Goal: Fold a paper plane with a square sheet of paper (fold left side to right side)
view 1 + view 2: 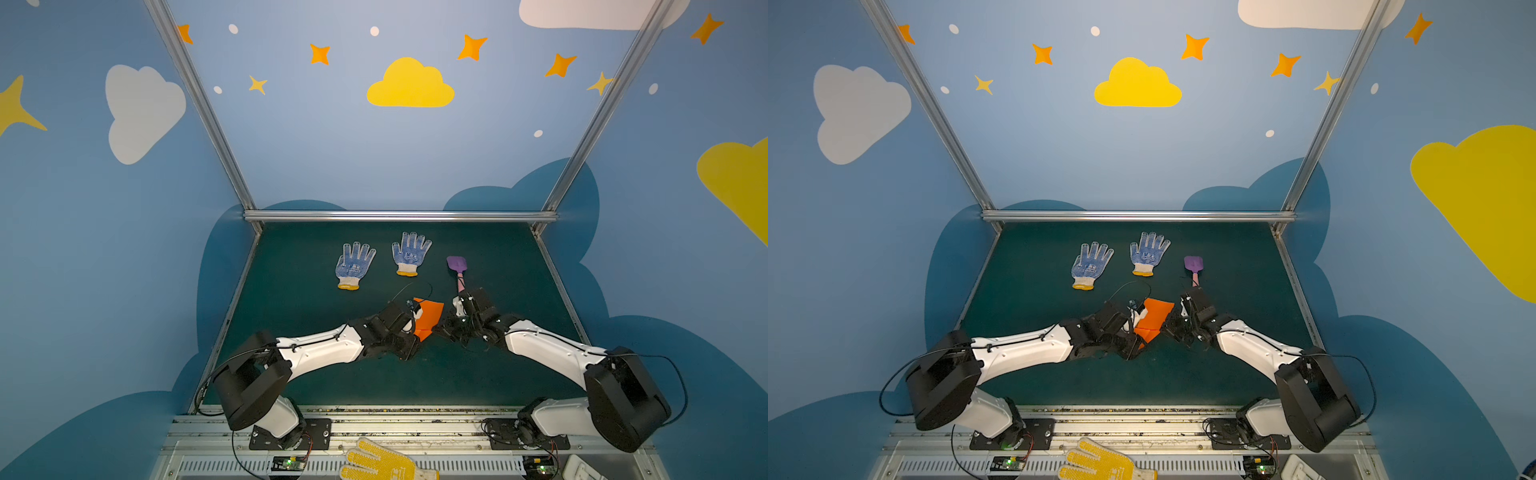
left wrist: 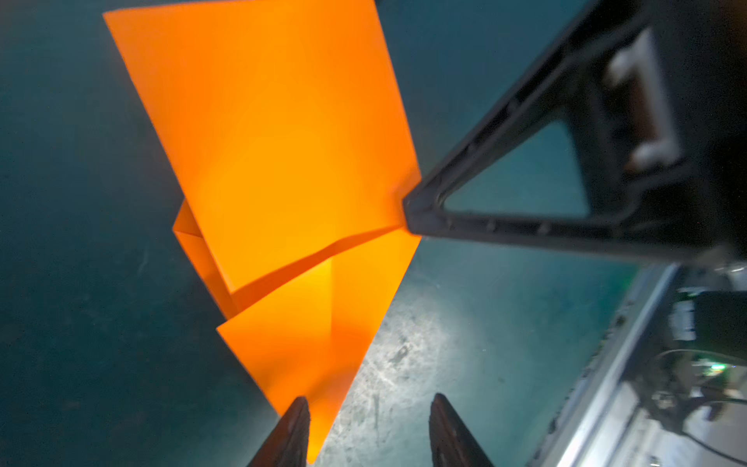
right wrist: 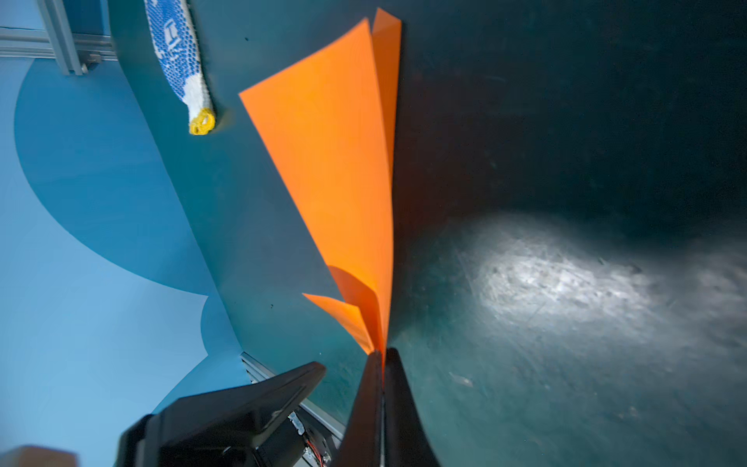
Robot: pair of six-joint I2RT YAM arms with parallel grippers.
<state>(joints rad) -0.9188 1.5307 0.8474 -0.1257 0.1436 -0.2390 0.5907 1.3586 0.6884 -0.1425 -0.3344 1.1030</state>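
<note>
Okay, my right gripper (image 3: 382,352) is pinched flat on the orange sheet (image 3: 335,170). Its jaws are together, and the paper comes out of them edge-on and fans away from me. In the left wrist view that pinch sits on a side corner of the sheet, where a loose flap edge meets the outer edge.

My left gripper (image 2: 370,400) stands partly apart and holds nothing. The sheet's pointed tip pokes into its gap, hugging one finger (image 2: 291,436), with the other finger clear of it. So the sheet runs lengthwise away from the left gripper, point nearest and wide end farthest. The right gripper comes in crosswise at about mid-length.

In a top view the sheet (image 1: 430,316) sits between the two grippers, long axis roughly near-to-far over the desk (image 1: 415,374). It looks lifted, but I can't confirm that.

The left gripper is nearer the tip, so I judge the next pinch is its job. The tip needs centring between the fingers first, or it slips out. The gloves (image 1: 355,266) and toy shovel (image 1: 457,266) lie farther back, well apart.
</note>
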